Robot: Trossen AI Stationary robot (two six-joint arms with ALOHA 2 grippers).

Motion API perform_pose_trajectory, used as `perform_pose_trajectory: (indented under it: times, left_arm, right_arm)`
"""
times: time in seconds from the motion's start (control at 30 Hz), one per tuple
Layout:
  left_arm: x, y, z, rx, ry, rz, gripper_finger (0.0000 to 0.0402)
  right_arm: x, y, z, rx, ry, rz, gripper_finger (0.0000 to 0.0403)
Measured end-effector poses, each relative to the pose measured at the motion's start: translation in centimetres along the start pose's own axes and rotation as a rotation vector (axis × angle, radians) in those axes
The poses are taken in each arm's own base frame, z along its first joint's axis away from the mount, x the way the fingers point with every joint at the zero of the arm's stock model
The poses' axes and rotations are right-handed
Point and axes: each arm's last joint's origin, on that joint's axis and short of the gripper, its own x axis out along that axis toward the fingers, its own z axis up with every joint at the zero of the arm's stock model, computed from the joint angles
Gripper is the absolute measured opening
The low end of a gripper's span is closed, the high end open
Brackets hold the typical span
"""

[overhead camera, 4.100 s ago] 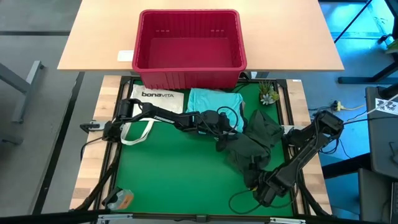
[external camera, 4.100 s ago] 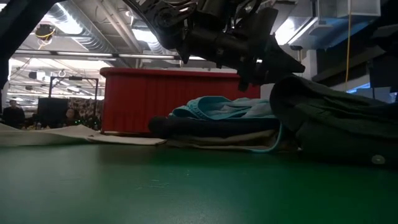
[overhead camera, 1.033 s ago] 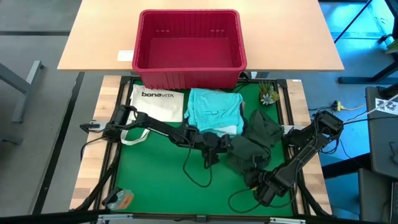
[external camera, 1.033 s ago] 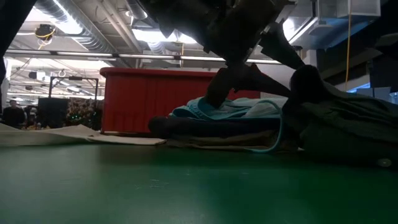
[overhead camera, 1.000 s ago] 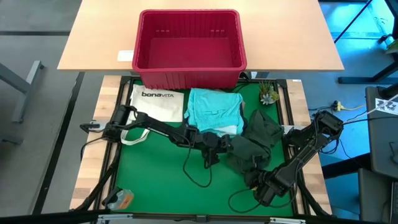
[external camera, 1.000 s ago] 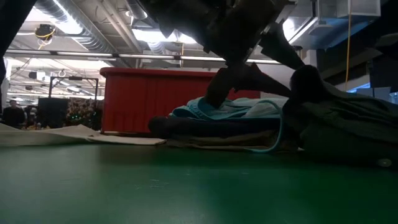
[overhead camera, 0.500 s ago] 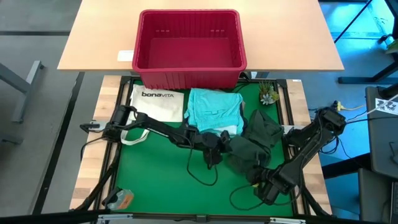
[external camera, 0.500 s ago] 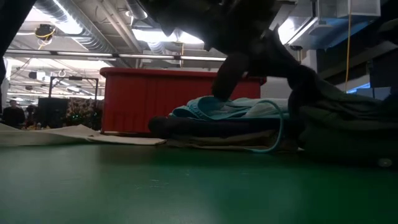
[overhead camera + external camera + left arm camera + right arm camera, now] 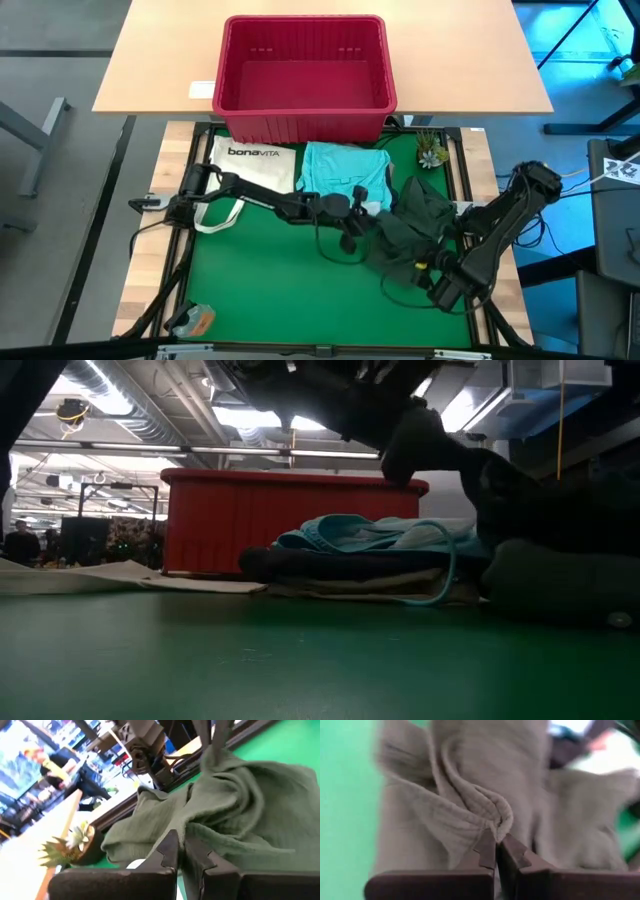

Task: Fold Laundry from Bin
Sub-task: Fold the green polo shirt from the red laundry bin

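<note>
While the high view shows the whole table from above, it cannot show how the pincers stand. There the dark green garment [image 9: 410, 232] lies crumpled on the green mat [image 9: 260, 285], to the right of the light turquoise garment [image 9: 344, 172]. The left gripper [image 9: 362, 222] is at its left edge and the right gripper [image 9: 432, 268] at its near right edge. The red bin [image 9: 303, 78] stands behind on the wooden table, and the white tote bag [image 9: 252, 166] beside the turquoise piece reads "bonaVITA".

In the low view the turquoise cloth lies on top of a dark grey garment [image 9: 340, 565], with the bin behind them.

In the left wrist view the left pincer is pressed together on a fold of the green cloth. A small pineapple-like ornament [image 9: 67, 845] stands farther off.

In the right wrist view the right pincer pinches a rolled hem of the same cloth.
</note>
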Motion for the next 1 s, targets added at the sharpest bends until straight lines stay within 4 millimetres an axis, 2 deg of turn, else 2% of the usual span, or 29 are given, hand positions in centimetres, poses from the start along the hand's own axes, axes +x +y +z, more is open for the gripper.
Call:
perform_pose_trajectory:
  times: [0.27,0.43,0.7,1.0]
  left_arm:
    - [0.6,1.2,-0.4,-0.167,-0.086,0.03,0.0001]
    - [2.1,1.1,-1.7,-0.207,-0.105,0.054,0.0001]
    - [5.0,1.9,-1.9,-0.215,-0.134,0.092,0.0]
    - [7.7,3.8,-2.2,-0.225,-0.163,0.147,0.0]
  right_arm:
    - [-0.2,-2.0,-0.3,0.148,0.022,-0.179,0.0001]
    - [-0.2,-2.6,-0.5,0.195,0.031,-0.244,0.0001]
    - [2.1,-3.6,-2.4,0.151,0.147,-0.362,0.0001]
    - [3.5,-4.8,-3.6,0.091,0.171,-0.43,0.0001]
